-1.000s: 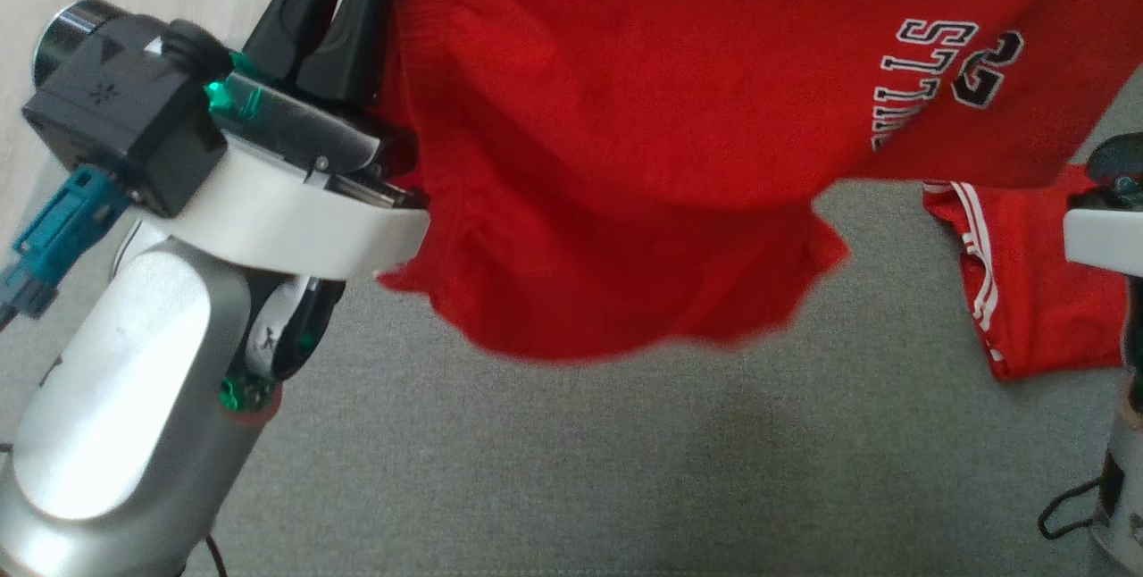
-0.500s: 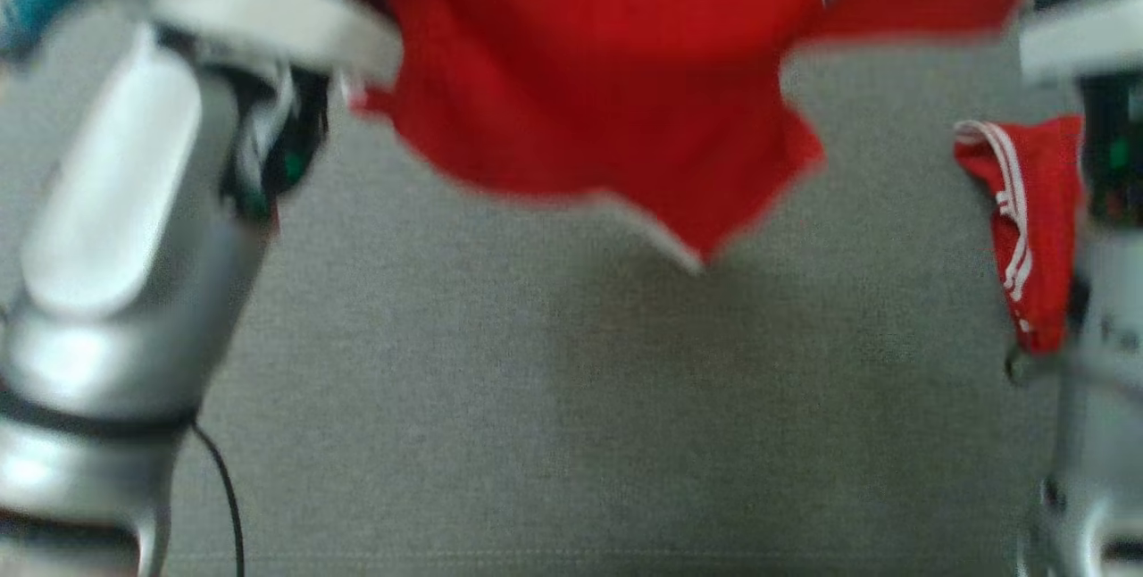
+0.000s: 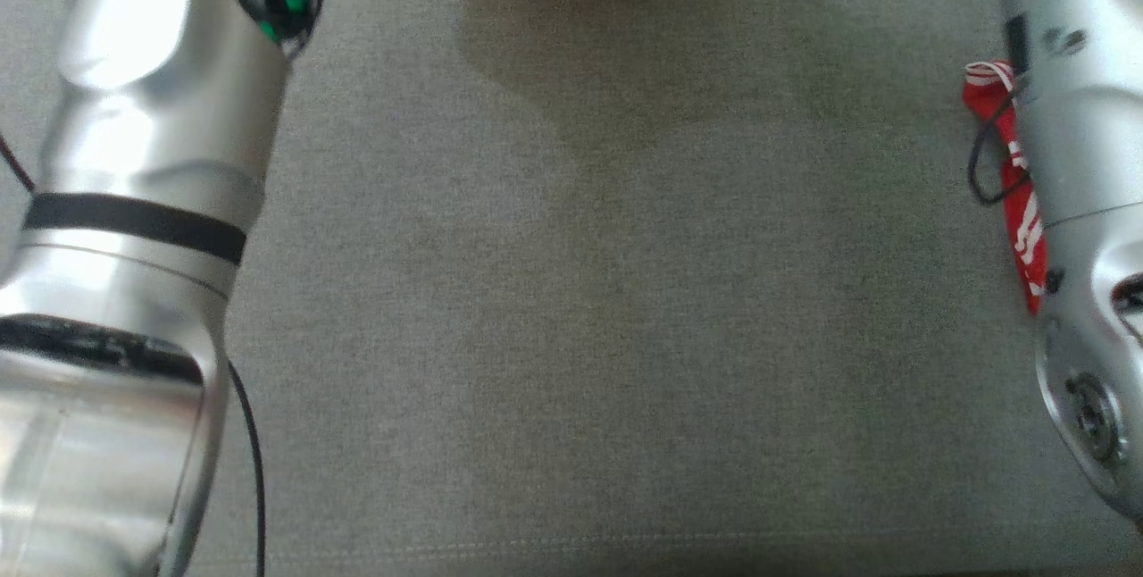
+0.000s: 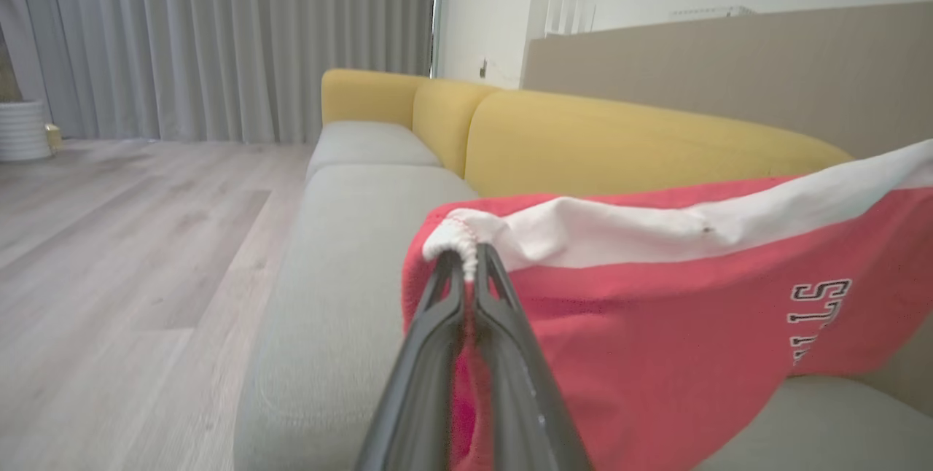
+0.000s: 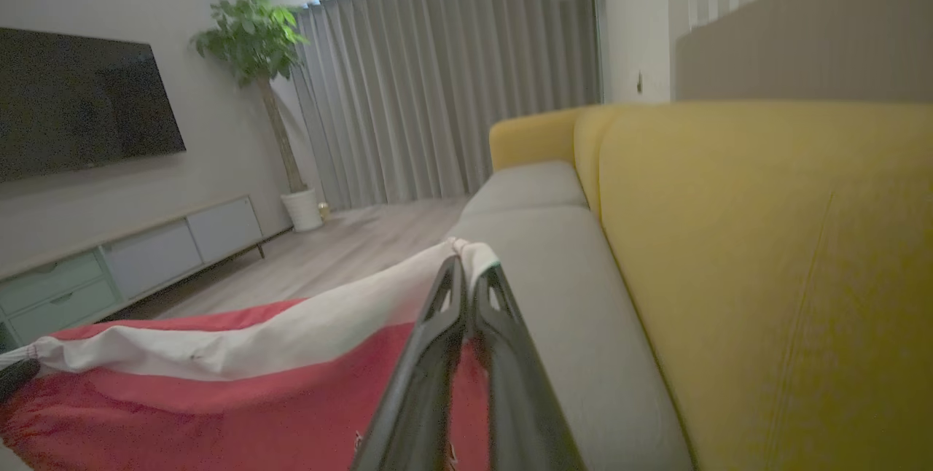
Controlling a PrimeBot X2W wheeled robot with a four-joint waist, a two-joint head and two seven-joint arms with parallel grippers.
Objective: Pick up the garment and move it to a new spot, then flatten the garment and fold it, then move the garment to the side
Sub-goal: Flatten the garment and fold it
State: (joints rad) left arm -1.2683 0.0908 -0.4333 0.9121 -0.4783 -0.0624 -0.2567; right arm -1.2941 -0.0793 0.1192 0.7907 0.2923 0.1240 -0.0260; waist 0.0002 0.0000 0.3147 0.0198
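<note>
Red garment (image 4: 656, 325), white band: stretched above sofa (image 4: 350, 252) seat. Left end effector (image 4: 470, 267) clenched on one corner; right end effector (image 5: 466, 274) clenched on the other.

A grey sofa seat (image 3: 580, 336) spreads wide, with a yellow backrest (image 5: 765, 274) running along its far side. A red striped cloth (image 3: 1025, 233) lies at the seat's right. Across the pale wooden floor (image 4: 109, 238), a dark television (image 5: 80, 114) hangs above a low cabinet (image 5: 131, 259). Grey curtains (image 5: 437, 92) close the far end of the room, and a leafy plant (image 5: 255, 41) in a white pot (image 5: 302, 210) stands beside them.
</note>
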